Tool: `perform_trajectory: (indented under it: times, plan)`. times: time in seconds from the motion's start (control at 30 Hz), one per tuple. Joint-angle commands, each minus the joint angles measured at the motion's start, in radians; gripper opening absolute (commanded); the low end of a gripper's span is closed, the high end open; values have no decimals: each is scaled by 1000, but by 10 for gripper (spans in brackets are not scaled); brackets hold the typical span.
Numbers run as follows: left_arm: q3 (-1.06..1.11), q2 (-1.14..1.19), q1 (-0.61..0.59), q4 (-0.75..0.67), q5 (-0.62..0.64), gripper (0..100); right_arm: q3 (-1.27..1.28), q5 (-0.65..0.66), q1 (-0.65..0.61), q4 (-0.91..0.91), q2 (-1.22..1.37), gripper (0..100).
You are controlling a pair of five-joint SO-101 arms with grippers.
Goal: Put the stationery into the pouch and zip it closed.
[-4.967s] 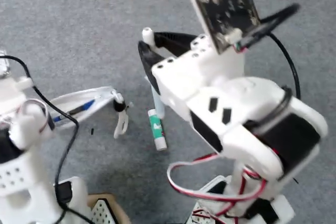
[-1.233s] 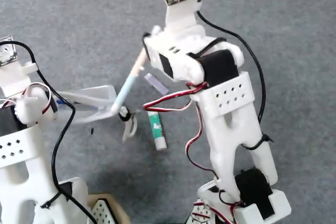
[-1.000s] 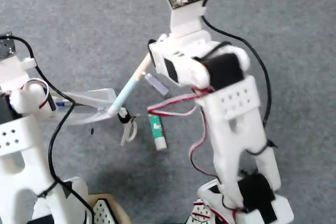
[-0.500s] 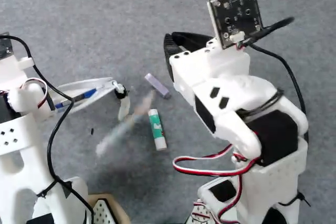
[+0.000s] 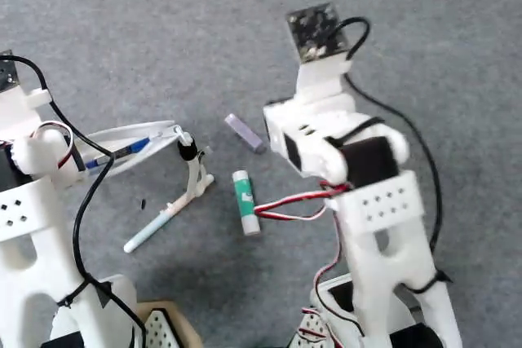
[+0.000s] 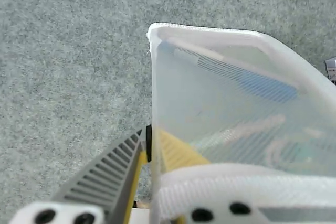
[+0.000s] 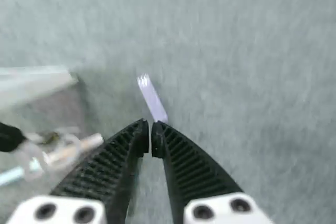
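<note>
**Filling the pouch: three items lie loose**

The left hand (image 6: 149, 141) clamps the clear pouch (image 6: 220, 93). A light-blue pen (image 5: 165, 219), glue stick (image 5: 245, 203) and purple eraser (image 5: 245, 134) lie on the desk (image 5: 122, 55). The right hand (image 7: 148, 132), jaws together and empty, is near the eraser. It likely must open to grasp.
</note>
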Motion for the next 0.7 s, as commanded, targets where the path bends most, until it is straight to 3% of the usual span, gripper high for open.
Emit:
perform_trajectory:
  times: [0.0, 0.13, 0.27, 0.47, 0.67]
  plan:
    - [-48, -5, -18, 8, 11, 27, 120, 3, 12, -92, 41, 15]
    - [-48, -5, -21, 6, 11, 27, 120, 5, 12, -104, 174, 23]
    - [-48, -5, -21, 6, 11, 27, 71, -2, -17, -101, 306, 106]
    - [-42, -5, -21, 6, 11, 27, -22, -2, -135, -86, 464, 109]
    - [-41, -5, -21, 6, 11, 27, -237, 5, -146, -91, 659, 110]
